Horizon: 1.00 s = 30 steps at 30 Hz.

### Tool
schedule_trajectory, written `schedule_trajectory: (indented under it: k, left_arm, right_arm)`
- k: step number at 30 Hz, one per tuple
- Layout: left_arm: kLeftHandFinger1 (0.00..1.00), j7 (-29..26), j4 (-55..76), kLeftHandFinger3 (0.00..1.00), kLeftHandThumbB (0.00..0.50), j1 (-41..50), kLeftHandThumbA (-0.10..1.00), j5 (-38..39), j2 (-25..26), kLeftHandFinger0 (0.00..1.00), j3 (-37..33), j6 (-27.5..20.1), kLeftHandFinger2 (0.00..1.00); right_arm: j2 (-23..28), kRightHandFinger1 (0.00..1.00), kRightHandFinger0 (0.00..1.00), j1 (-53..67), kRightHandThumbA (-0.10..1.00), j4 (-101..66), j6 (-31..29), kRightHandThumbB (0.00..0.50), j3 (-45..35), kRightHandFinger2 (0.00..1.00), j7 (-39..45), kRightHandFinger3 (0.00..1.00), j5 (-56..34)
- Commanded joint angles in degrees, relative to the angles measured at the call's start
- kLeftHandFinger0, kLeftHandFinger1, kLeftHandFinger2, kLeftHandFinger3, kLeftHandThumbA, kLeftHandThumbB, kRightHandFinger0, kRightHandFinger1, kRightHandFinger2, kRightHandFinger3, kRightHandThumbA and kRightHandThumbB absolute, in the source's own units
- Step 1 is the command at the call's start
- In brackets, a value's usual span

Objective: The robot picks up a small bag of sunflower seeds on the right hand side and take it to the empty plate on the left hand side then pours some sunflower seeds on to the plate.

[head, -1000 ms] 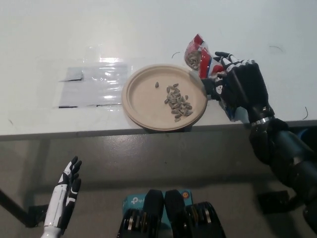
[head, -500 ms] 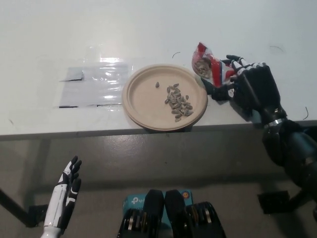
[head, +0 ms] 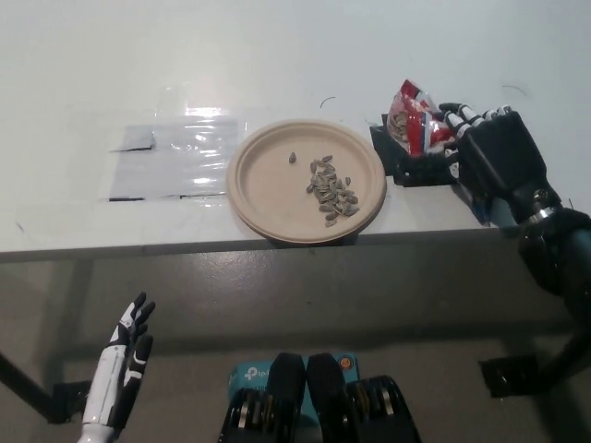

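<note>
A round tan plate [head: 268, 185] lies near the table's front edge with a small heap of sunflower seeds [head: 332, 192] on its right half and one stray seed near its middle. My black right hand [head: 489, 157] is shut on the red-and-white seed bag [head: 416, 127], held just right of the plate with its open mouth toward the plate. Seeds show inside the bag's clear top. My white left hand [head: 122, 367] hangs open below the table edge at lower left.
My right hand's black thumb is blurred under the bag. A shiny taped patch [head: 175, 157] lies left of the plate. The table's front edge [head: 277, 242] runs just below the plate.
My right hand has carried the bag to the right, away from the plate's rim. The seed heap and left hand have not moved.
</note>
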<state>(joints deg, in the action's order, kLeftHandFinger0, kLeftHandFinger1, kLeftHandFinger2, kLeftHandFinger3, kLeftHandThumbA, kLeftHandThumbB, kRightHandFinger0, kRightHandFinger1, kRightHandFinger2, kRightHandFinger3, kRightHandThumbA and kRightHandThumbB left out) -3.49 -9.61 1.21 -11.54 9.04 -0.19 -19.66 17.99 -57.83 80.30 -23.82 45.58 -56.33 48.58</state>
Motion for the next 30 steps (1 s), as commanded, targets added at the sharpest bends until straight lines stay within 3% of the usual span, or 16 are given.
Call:
schedule_trajectory:
  k: [1, 2, 3, 4, 5, 6, 7, 13, 15, 22, 24, 27, 30]
  left_arm:
    - [1.0, 0.2, 1.0, 1.0, 0.012, 0.2, 1.0, -0.2, 0.5, 1.0, -0.3, -2.3, 0.96]
    - [1.0, 0.2, 1.0, 1.0, 0.007, 0.2, 1.0, -0.2, 0.6, 1.0, -0.3, -2.5, 0.95]
    - [1.0, 0.1, 1.1, 1.0, 0.001, 0.2, 1.0, -0.4, 0.6, 1.0, -0.3, -2.4, 0.95]
    - [1.0, 0.1, 1.1, 1.0, 0.002, 0.2, 1.0, -0.6, 0.7, 1.0, -0.3, -2.4, 0.95]
    - [1.0, 0.2, 1.1, 1.0, 0.001, 0.2, 1.0, -0.5, 0.8, 1.0, -0.4, -2.4, 0.95]
    - [1.0, 0.3, 1.2, 1.0, 0.005, 0.2, 1.0, -0.3, 0.8, 1.0, -0.3, -2.4, 0.95]
    - [1.0, 0.3, 1.3, 1.0, 0.009, 0.2, 1.0, -0.4, 0.7, 1.0, -0.3, -2.1, 0.95]
    - [1.0, 0.3, 1.1, 1.0, 0.0, -0.1, 1.0, -0.7, 0.9, 1.0, -0.5, -2.3, 0.95]
    - [1.0, 0.4, 1.1, 1.0, 0.007, -0.1, 1.0, -0.6, 0.9, 1.0, -0.5, -2.4, 0.94]
    - [1.0, 0.6, 0.9, 1.0, 0.012, -0.3, 1.0, -0.1, 0.8, 1.0, -0.5, -2.2, 0.93]
    - [1.0, 0.8, 1.1, 1.0, 0.018, -0.3, 1.0, -0.2, 1.0, 1.0, -0.6, -1.8, 0.92]
    - [1.0, 0.7, 1.1, 1.0, 0.028, -0.4, 1.0, -0.8, 1.2, 1.0, -0.5, -1.3, 0.93]
    - [1.0, 0.8, 1.3, 1.0, 0.034, -0.5, 1.0, -0.7, 1.1, 1.0, -0.6, -0.9, 0.92]
  right_arm:
    - [0.0, 0.28, 0.0, -4.8, -0.1, -0.4, 1.0, 0.204, -1.1, 0.81, -0.9, 0.79, -0.3]
    - [-0.5, 0.28, 0.0, -4.8, -0.1, -0.4, 1.5, 0.203, -1.9, 0.79, 0.6, 0.78, -1.0]
    - [-1.2, 0.42, 0.11, -4.8, 0.04, -0.2, 1.9, 0.176, -4.3, 0.83, 6.4, 0.84, -3.7]
    - [-1.8, 0.97, 0.66, -4.8, 0.29, -0.3, 1.4, 0.463, -6.5, 1.0, 11.8, 1.0, -6.1]
    - [-2.2, 1.0, 1.0, -4.9, 0.37, -0.3, 2.0, 0.437, -7.4, 1.0, 18.3, 1.0, -6.9]
    - [-2.7, 1.0, 1.0, -5.0, 0.49, -0.4, 2.9, 0.474, -8.1, 1.0, 24.2, 1.0, -7.4]
    - [-3.2, 1.0, 1.0, -4.8, 0.52, -0.8, 3.4, 0.499, -8.9, 1.0, 26.9, 1.0, -8.1]
    - [-4.4, 1.0, 1.0, -2.2, 0.65, -3.7, 2.7, 0.5, -11.2, 1.0, 30.8, 1.0, -9.6]
    - [-4.4, 1.0, 1.0, -1.1, 0.75, -5.0, 2.1, 0.5, -11.7, 1.0, 32.3, 1.0, -9.7]
    - [-2.9, 1.0, 1.0, 4.8, 0.78, -16.7, 1.5, 0.5, -16.2, 1.0, 41.9, 1.0, -15.0]
    - [-2.0, 1.0, 1.0, 7.6, 0.83, -23.0, 0.6, 0.5, -17.6, 1.0, 45.2, 1.0, -18.0]
    - [1.0, 1.0, 1.0, 14.8, 0.86, -43.9, 5.9, 0.5, -18.6, 1.0, 54.6, 1.0, -25.6]
    - [3.1, 1.0, 1.0, 18.9, 0.9, -56.8, 8.6, 0.5, -18.2, 1.0, 57.8, 1.0, -29.0]
